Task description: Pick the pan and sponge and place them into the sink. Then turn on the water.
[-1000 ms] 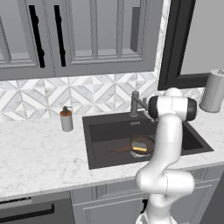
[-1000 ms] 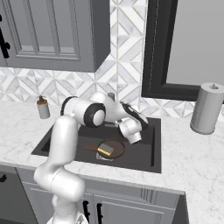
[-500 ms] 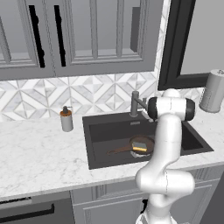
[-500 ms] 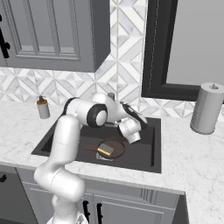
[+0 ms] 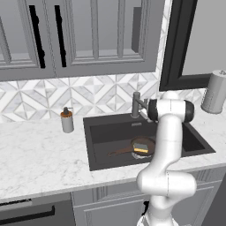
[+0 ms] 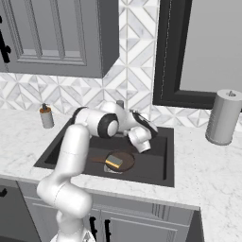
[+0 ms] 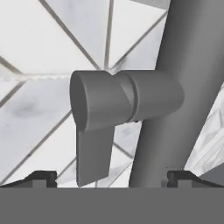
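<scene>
Nothing in the sink had shifted since the earlier frames, and the arm had barely changed its reach toward the back wall.

Going left to right in the left base view, a soap bottle (image 5: pixel 66 120) stood on the white counter (image 5: pixel 39 159) near the tiled wall. Next came the sink (image 5: pixel 99 132), and in it lay the pan (image 5: pixel 140 146) with its handle pointing left. The sponge (image 5: pixel 141 147) rested inside the pan. Behind them the faucet (image 5: pixel 136 104) rose at the sink's back edge, with the arm's wrist just beside it. A paper towel roll (image 5: pixel 214 91) stood far right on the counter.

In the hand view, the gripper (image 7: pixel 112 177) was right up against the faucet. Its fingers (image 7: pixel 41 177) stood spread wide apart, one tip at each lower corner, holding nothing. The faucet's handle (image 7: pixel 107 114) sat between the tips and above them, its flat lever hanging down closer to the left tip. The faucet's upright post rose just inside the right tip. Whether either tip touched the faucet could not be told.

No stream showed at the spout.
</scene>
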